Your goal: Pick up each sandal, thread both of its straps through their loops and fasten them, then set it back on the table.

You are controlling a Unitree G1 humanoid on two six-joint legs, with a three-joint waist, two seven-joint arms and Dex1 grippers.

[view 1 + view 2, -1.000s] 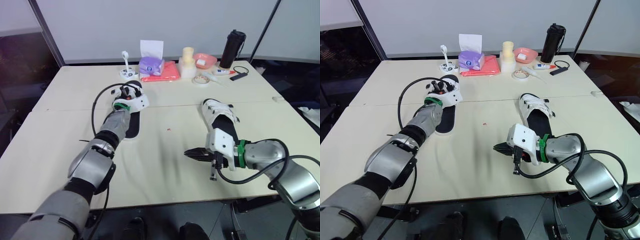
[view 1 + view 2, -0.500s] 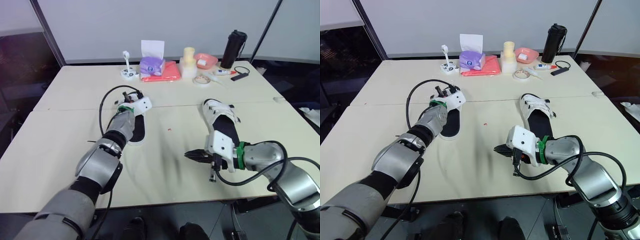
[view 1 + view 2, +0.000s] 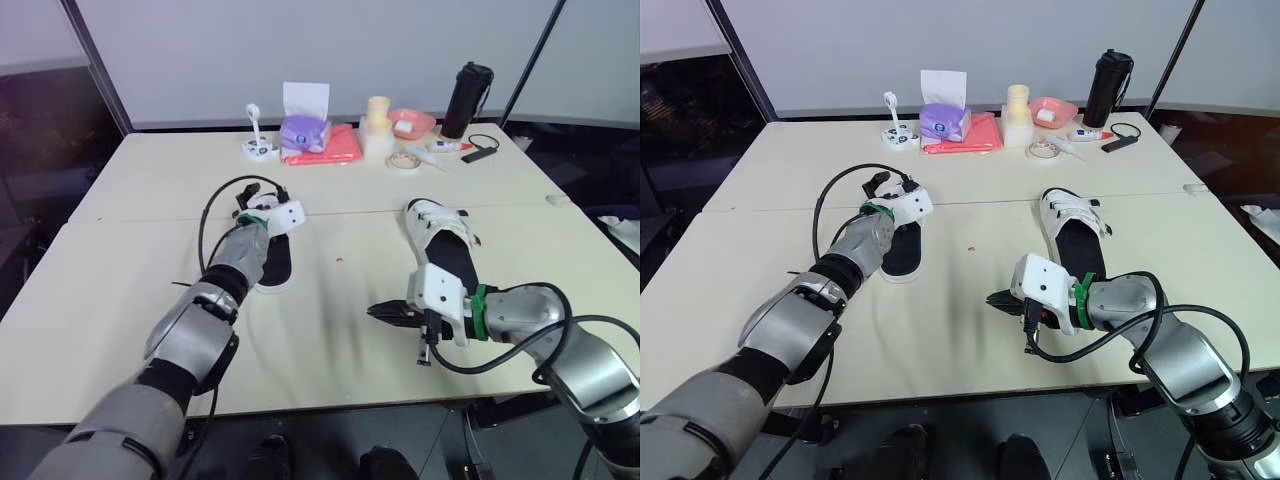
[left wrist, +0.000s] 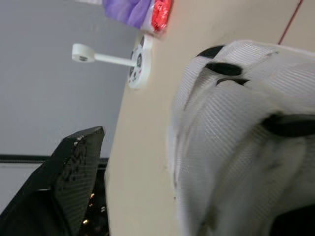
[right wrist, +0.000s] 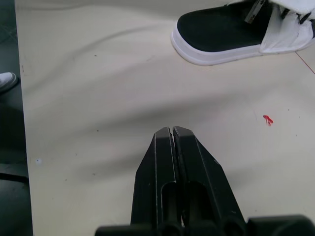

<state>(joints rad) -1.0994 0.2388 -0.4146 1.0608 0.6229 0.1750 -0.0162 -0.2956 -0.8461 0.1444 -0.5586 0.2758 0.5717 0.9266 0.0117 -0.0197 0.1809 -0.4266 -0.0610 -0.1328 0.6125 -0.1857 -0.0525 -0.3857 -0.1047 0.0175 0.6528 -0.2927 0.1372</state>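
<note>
The left sandal (image 3: 270,262), black sole with white straps, lies flat on the table left of centre. My left gripper (image 3: 260,199) is at its strap end. In the left wrist view, one black finger (image 4: 74,182) stands well clear of the white straps (image 4: 236,132), so the jaws are open. The right sandal (image 3: 441,236) lies right of centre with its straps across the top. My right gripper (image 3: 386,312) hovers over the heel end of that sandal, its fingers over bare table to the left of the heel. It points left, and its fingers (image 5: 172,147) are pressed together on nothing.
Along the far edge stand a white stand (image 3: 256,141), a purple tissue box (image 3: 303,130), a red cloth (image 3: 328,145), a cream stack (image 3: 376,125), a pink bowl (image 3: 410,121), a tape roll (image 3: 403,160) and a black bottle (image 3: 466,97). A red speck (image 5: 267,119) marks the table.
The left sandal and my left gripper have come a little nearer and to the right, and the sandal now lies flat. The left jaws stand apart. The right arm has barely moved.
</note>
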